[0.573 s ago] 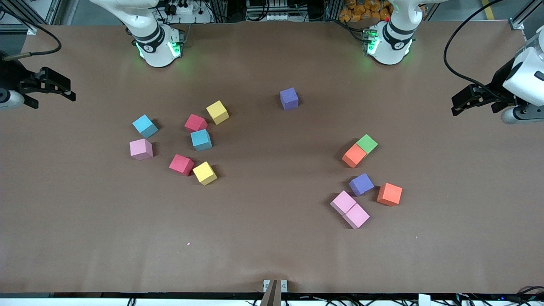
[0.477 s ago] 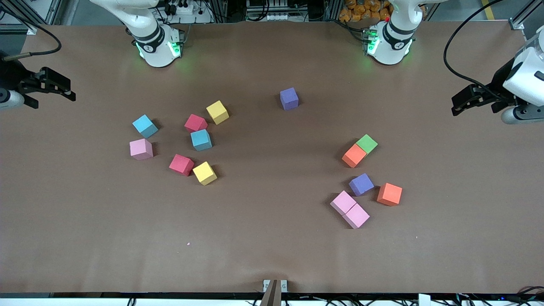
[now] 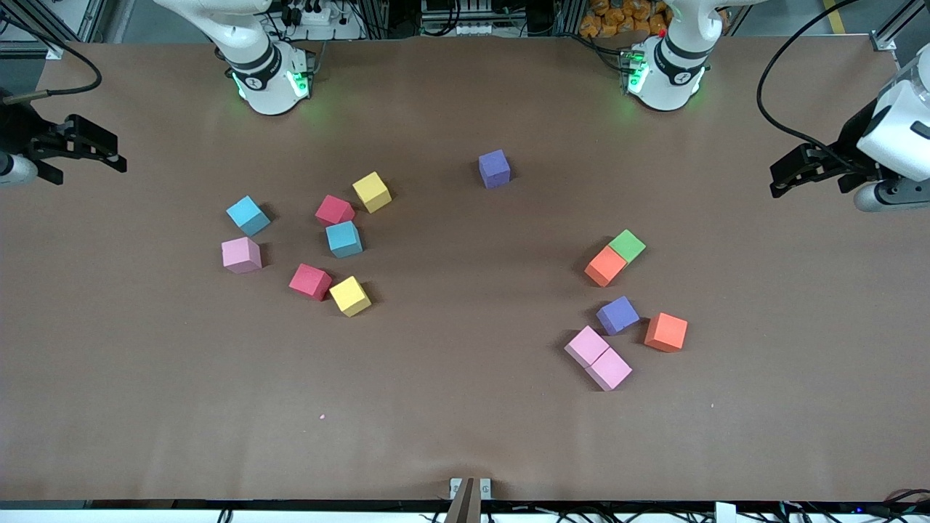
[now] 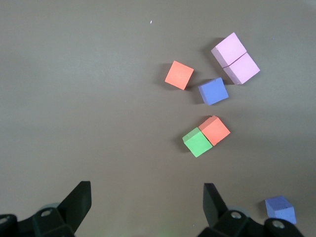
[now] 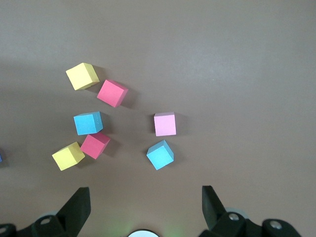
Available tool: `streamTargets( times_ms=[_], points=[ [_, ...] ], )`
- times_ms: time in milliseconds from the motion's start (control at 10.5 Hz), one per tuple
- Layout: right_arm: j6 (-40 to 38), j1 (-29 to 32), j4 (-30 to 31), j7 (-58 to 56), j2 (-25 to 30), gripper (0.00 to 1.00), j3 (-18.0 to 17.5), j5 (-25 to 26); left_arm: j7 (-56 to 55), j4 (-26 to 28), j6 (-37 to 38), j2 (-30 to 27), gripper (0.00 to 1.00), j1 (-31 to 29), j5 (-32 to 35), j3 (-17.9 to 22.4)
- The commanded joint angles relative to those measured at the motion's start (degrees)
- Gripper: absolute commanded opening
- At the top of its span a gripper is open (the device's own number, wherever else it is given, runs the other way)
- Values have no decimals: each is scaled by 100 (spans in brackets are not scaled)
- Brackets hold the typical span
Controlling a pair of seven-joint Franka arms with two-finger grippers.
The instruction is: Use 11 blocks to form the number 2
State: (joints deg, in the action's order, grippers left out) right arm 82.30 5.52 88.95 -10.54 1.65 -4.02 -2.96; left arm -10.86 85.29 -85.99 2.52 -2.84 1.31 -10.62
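**Front view: both pincers wide apart, every block loose on the table**

Front view shows the left gripper (image 3: 779, 181) hanging over the table's edge at its own arm's end, jaws spread and empty. The right gripper (image 3: 109, 154) waits over its end, jaws just as wide, nothing between them.

No number 2 yet, folks, not one row laid. Nearest the left gripper sits one cluster: a green cube (image 3: 627, 245) touching an orange block (image 3: 605, 266), a purple block (image 3: 617, 315), a second orange (image 3: 666, 332), and two pink blocks (image 3: 597, 357) pressed side to side. A lone purple (image 3: 494, 168) lies between the two arms' reaches. Nearest the right gripper: two sky-blue, two red, two yellow and one pink block (image 3: 241, 255).

My call for a clean first pick: take a block standing free, like that second orange, square the jaws to its flat faces, come straight down and squeeze lightly, since foam gives. Leave the green alone.

The brown table (image 3: 465, 436) looks matte and flat, with open room mid-table for the digit. A black cable (image 3: 770, 109) loops near the left gripper
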Motion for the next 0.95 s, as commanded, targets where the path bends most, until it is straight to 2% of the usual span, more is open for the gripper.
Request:
streamTargets(
  times_ms=[0,477,859],
  points=[
    [-127,116,-106,-27,-41,100,-73,24,-144,266,65,30,100,161,-261,-98],
    [-127,124,-106,-27,-59,100,-73,33,-1222,1478,-768,82,100,828,-395,-677],
    [-109,98,-80,-27,-269,100,-82,15,-2638,2428,-1744,126,100,1206,-429,-1379]
  ],
)
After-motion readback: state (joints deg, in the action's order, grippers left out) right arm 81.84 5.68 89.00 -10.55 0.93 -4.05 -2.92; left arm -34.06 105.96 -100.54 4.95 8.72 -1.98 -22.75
